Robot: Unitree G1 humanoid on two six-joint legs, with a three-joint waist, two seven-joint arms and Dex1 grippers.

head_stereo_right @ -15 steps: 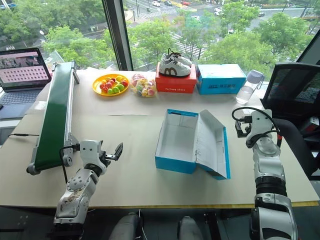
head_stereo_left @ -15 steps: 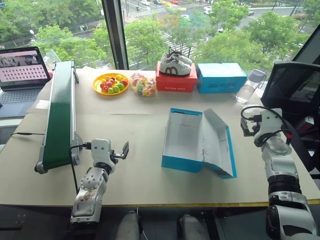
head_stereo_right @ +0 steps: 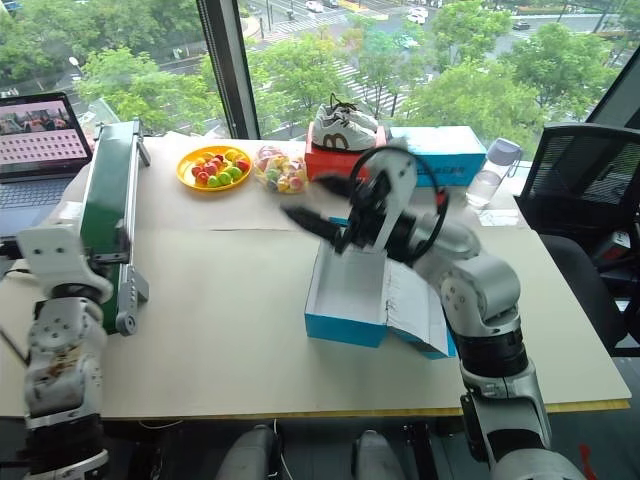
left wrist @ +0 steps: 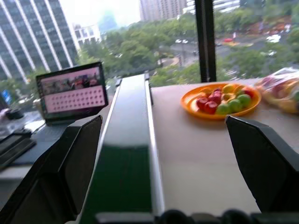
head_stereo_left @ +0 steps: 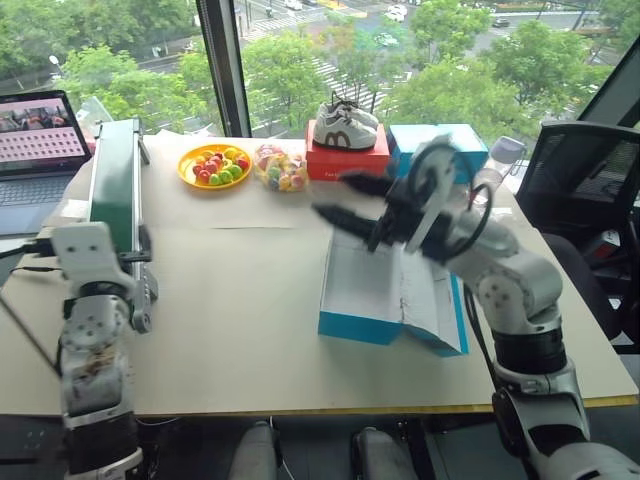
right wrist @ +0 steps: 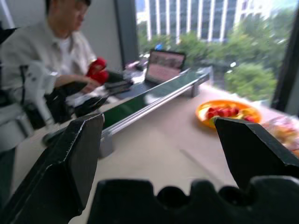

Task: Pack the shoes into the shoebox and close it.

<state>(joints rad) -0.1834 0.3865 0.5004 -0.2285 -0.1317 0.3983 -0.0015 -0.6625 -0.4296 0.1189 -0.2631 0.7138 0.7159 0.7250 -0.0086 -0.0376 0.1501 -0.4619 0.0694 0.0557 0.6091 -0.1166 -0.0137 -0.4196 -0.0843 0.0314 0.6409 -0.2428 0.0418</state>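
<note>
Right wrist view: a red item is seen in a person's hand (right wrist: 88, 83) beyond the conveyor (right wrist: 154, 95). Both grippers (head_stereo_left: 350, 200) (left wrist: 159, 154) are spread, empty; the shoebox (head_stereo_left: 370, 290) lies open mid-table. Fetching comes next.

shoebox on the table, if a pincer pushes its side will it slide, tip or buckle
The shoebox looks empty, so it is probably light and would likely slide on the smooth paper-covered table. Its thin cardboard walls may flex under a firm push. The open lid, hinged along one side, would probably flop or swing.
</note>
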